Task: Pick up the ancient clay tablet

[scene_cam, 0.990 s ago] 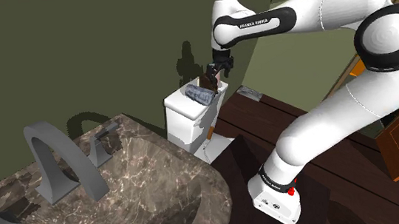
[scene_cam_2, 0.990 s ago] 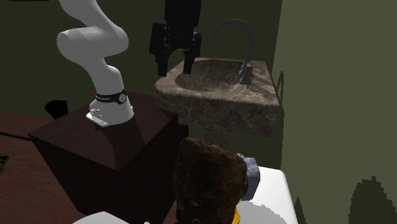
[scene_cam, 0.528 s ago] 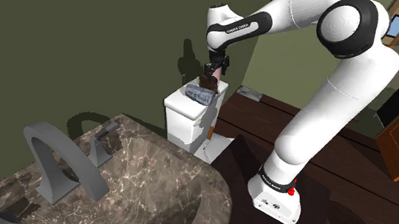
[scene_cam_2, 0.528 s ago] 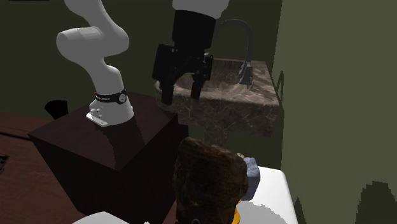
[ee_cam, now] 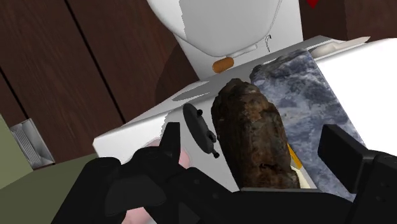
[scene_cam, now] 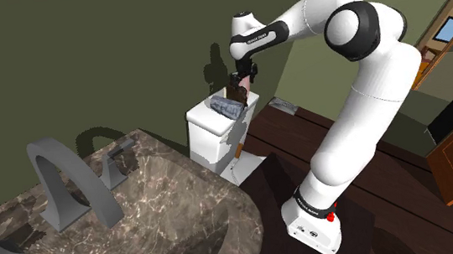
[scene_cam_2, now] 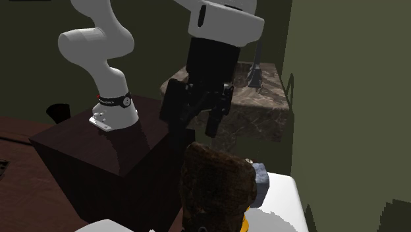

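Observation:
The clay tablet is a rough brown slab standing on edge on the white toilet tank lid. In the second exterior view the tablet is close to the camera, with my black gripper just above and behind its top. My gripper is open. Its fingers stand apart on either side of the tablet and do not touch it. From the shoulder view the gripper hangs over the tablet at the far end of the tank.
A blue-grey rock-like object lies against the tablet, with something orange below it. A small black knob-like piece sits by the left finger. The marble sink with its grey faucet is nearby. The wall stands close behind the tank.
The arm has stretched out and carried the gripper down and closer to the tablet. The fingers have stayed apart. The tablet has not moved.

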Motion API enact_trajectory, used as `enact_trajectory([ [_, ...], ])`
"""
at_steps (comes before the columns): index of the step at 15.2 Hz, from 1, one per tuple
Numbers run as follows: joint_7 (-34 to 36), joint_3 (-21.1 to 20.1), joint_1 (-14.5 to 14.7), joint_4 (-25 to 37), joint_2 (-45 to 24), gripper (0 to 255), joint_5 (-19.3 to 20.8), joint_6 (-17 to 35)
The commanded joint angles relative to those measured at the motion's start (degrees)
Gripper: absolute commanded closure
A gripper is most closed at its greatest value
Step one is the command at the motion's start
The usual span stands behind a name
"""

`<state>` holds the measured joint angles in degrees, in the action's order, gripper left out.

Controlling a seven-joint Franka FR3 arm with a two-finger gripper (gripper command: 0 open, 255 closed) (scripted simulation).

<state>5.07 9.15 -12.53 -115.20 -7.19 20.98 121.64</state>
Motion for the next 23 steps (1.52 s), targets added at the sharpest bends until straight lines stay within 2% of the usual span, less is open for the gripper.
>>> enact_trajectory([
  [1, 0.5, 0.1, -0.1, -0.3, -1.0, 0, 0.3, 1.4],
  [7, 1.5, 0.2, -0.2, -1.8, -2.7, 0, 0.7, 4.4],
  [8, 1.5, 0.2, -0.2, -1.6, -2.8, 255, 0.7, 4.3],
  [17, 1.5, 0.2, -0.2, -1.8, -2.7, 255, 0.7, 4.4],
  [23, 0.1, 0.1, 0.0, 0.2, -0.5, 255, 0.1, 0.4],
])
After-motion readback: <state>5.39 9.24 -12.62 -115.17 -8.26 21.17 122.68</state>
